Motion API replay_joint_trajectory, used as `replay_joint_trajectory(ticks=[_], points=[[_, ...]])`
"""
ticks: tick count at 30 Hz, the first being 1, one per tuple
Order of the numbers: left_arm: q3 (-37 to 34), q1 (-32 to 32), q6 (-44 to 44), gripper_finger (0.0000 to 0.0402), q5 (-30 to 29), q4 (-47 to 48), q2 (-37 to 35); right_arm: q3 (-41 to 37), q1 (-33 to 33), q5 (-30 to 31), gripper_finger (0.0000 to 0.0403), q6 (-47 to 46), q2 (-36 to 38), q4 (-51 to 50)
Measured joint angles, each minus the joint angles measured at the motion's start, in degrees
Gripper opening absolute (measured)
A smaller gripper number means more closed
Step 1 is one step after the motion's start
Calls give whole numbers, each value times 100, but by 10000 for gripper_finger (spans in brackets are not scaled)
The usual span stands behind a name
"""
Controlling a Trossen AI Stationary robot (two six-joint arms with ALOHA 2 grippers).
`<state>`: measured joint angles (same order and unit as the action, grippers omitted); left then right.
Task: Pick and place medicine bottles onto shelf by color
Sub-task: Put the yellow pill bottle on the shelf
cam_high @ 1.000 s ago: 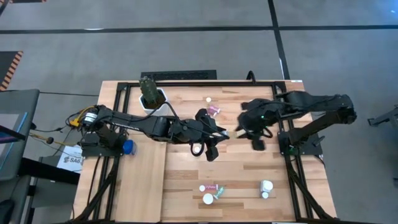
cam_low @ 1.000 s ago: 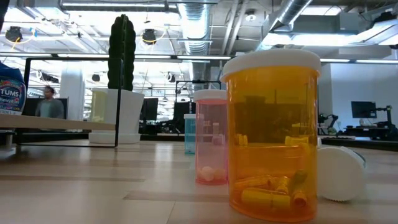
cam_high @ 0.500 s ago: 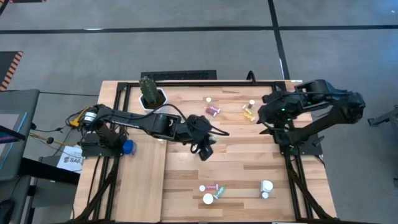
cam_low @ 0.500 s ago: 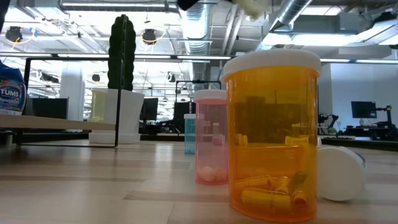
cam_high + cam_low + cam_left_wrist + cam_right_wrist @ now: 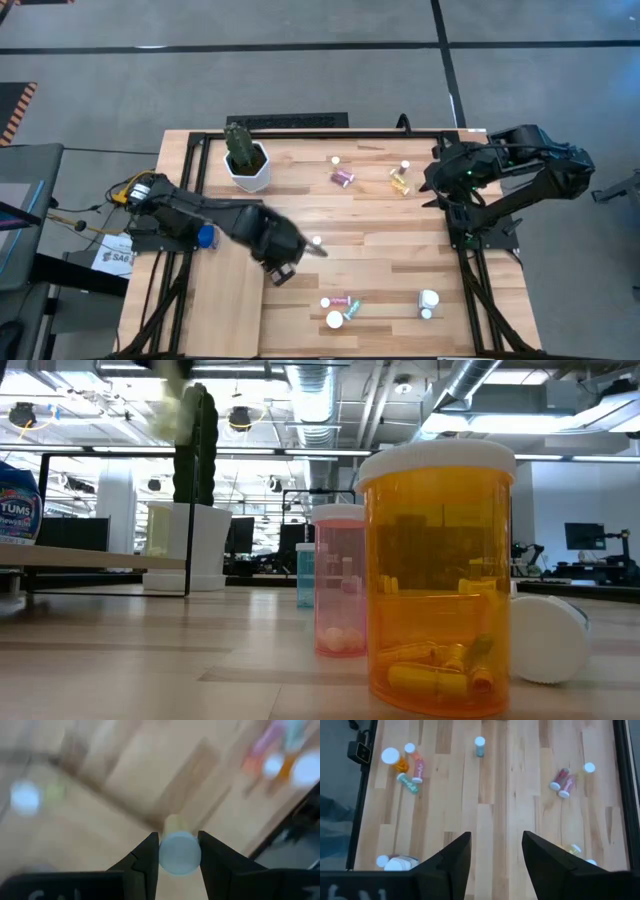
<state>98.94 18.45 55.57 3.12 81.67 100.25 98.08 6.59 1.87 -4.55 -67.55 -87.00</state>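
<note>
My left gripper (image 5: 283,270) points down over the table beside the pale shelf's (image 5: 225,300) right edge, shut on a small medicine bottle (image 5: 179,851) with a white cap and a pale yellowish body. In the low view this bottle is a pale blur (image 5: 175,400) high up. My right gripper (image 5: 432,188) hangs open and holds nothing at the table's right side. A blue bottle (image 5: 317,241) stands mid-table. Pink bottles (image 5: 343,177) and an amber one (image 5: 400,180) lie farther back. A mixed group of bottles (image 5: 338,310) lies near the front edge. My left gripper pinches the bottle between its two fingers, one on each side of the white cap (image 5: 180,855). The cap faces the wrist camera and the pale body (image 5: 175,826) reaches past the fingertips, so the fingers lie along the bottle. It is lifted clear of the table.
A white pot with a cactus (image 5: 245,160) stands at the far left of the table. Two white bottles (image 5: 428,300) lie near the front right. Close to the low camera stand an amber bottle (image 5: 440,580) and a pink one (image 5: 340,585).
My left gripper has carried the bottle from mid-table toward the table's left and near edges, over to the shelf, and has tipped to point down. My right arm has drawn back toward the right edge, uncovering the amber bottle.
</note>
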Motion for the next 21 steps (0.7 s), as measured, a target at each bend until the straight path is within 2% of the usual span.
replay_joint_trajectory(ticks=[6,11,15,21], points=[[-6,643,756,94,129,862,-54,0,0,0,191,2,-8,-2],[-205,1115,1705,94,-462,784,-335,0,0,0,192,2,-7,-4],[-591,1386,2705,98,-690,822,-661,0,0,0,189,35,-7,-5],[-1441,1951,4339,99,-473,658,-1225,0,2,0,185,9,-7,-110]])
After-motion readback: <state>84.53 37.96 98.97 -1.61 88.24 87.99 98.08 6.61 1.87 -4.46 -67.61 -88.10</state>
